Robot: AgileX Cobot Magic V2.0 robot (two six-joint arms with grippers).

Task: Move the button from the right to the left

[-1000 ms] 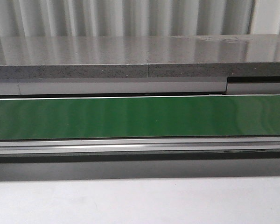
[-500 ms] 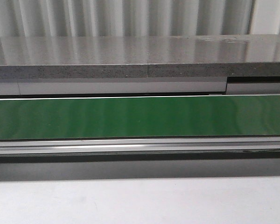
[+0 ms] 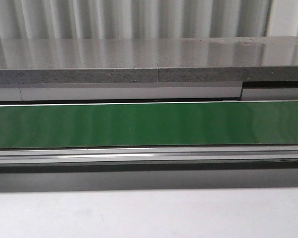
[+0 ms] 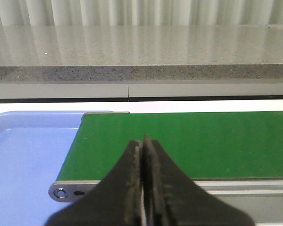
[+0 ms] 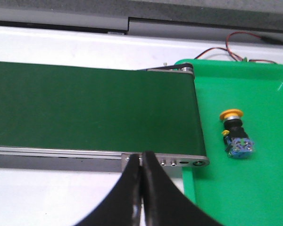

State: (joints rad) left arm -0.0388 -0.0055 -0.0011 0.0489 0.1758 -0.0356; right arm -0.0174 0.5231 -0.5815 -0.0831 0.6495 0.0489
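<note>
— On the bright green plastic tray (image 5: 254, 188), the yellow-headed push-button with blue-grey contact block (image 5: 235, 134) lies on its side, untouched beside the dark green conveyor belt (image 5: 89, 110).

— And the claws?

— Right claw (image 5: 141, 162) pressed closed, empty; left claw (image 4: 143, 149) likewise, near the pale blue tray (image 4: 23, 165). Everything remains undone.

Yellow-headed, black-collared button (image 5: 236, 133) on a bright green tray (image 5: 254, 188); dark green belt (image 3: 149, 124); pale blue tray (image 4: 23, 165).
</note>
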